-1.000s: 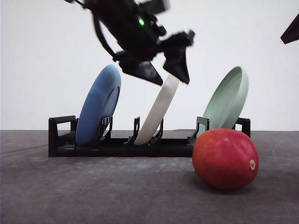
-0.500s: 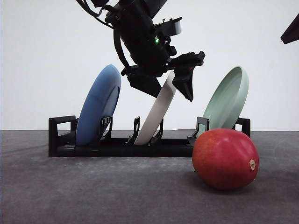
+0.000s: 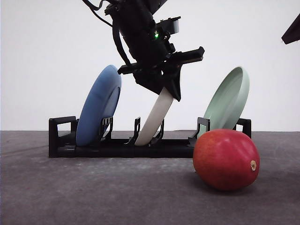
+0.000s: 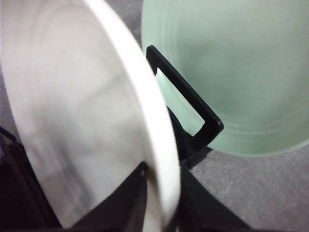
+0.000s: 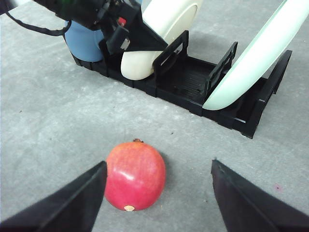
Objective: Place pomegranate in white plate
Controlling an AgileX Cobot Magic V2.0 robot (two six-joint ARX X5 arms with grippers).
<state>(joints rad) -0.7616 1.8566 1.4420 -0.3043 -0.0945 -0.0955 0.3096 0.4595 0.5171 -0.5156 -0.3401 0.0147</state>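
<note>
Over the last second our left tool [image 3: 165,89] has dropped and closed its fingers onto the white plate [image 3: 157,117], upright in the rack [image 3: 117,147]. Our right tool [image 5: 159,193] hovers wide above the pomegranate [image 5: 135,175] on the worktop [image 3: 93,192], so the plate must come out first.

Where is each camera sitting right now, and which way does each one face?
Front view: low at table level, facing forward at the rack; left pincer closed on the white plate.
Left wrist view: on the left arm, facing the white plate's rim, fingers astride it.
Right wrist view: above, facing down at the pomegranate; right pincer open.
Shared: white plate, green plate.
</note>
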